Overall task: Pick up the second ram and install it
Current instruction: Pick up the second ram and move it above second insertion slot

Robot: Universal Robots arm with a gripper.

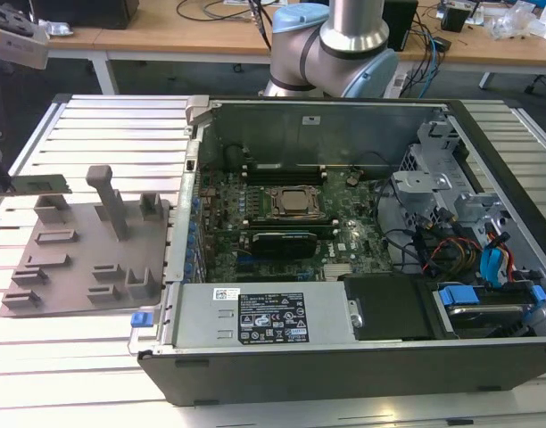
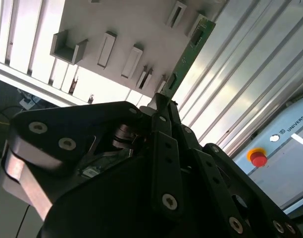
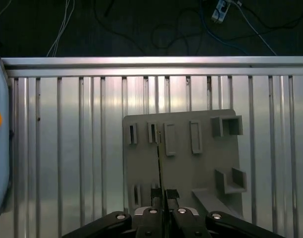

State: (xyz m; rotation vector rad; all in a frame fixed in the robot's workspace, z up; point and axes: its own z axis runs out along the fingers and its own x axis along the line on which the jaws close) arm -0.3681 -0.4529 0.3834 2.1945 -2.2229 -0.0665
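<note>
The second ram (image 2: pixel 187 55), a long, narrow green circuit-board stick, is being held by the robot's black metal hand (image 2: pixel 162 103), whose fingers (image 2: pixel 165 148) are closing tightly on its flat faces, with the rest of the stick reaching out beyond the fingertips. In the first wrist view the stick is showing edge-on as a thin dark line rising from the hand and running over the grey plastic holder plate (image 3: pixel 191 166), between two of the plate's narrow upright slots. Whether it is hanging clear of the plate or touching it cannot be told. The plate is lying flat on the slatted aluminium desk (image 3: pixel 67 148). In the exterior view the stick (image 1: pixel 43 185) is hanging level at the exterior view's left edge, over the far side of the plate and well apart from the open black computer case (image 1: pixel 344 379), which is resting on the same desk towards the exterior view's right. Inside the case a green motherboard (image 1: pixel 221 201) is lying exposed, and the arm's blue and silver base (image 1: pixel 344 45) is standing just behind the case.
</note>
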